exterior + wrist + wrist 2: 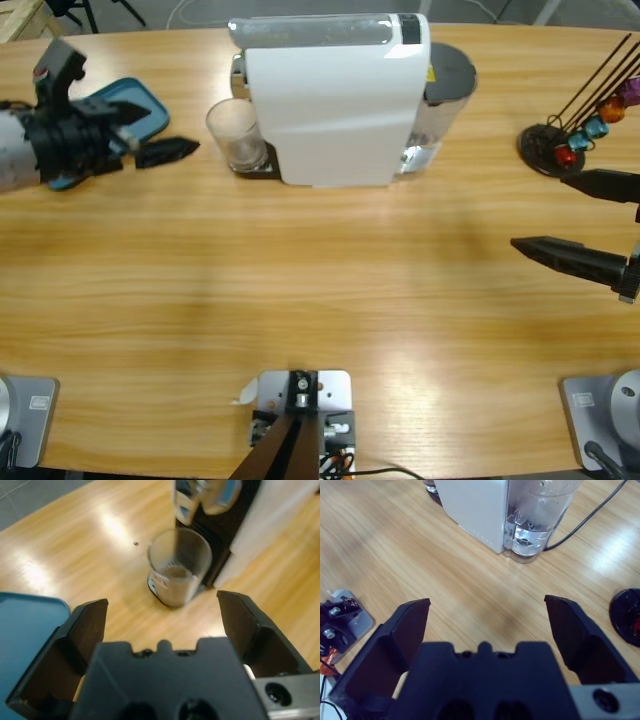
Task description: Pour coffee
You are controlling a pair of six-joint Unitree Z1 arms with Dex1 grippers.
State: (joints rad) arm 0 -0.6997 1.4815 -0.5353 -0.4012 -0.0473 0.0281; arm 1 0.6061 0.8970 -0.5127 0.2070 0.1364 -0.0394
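The glass [179, 565] ahead of the wide-open left gripper [162, 610] is being approached and, if clipped off-centre, could be toppled.

Clear glass cup [236, 134] [179, 566], upright on black drip tray under spout of white coffee machine [335, 95] [475, 507], at machine's left end. A little brown coffee in cup bottom. Clear water tank [437, 110] [540, 515] at machine's other end, part full.
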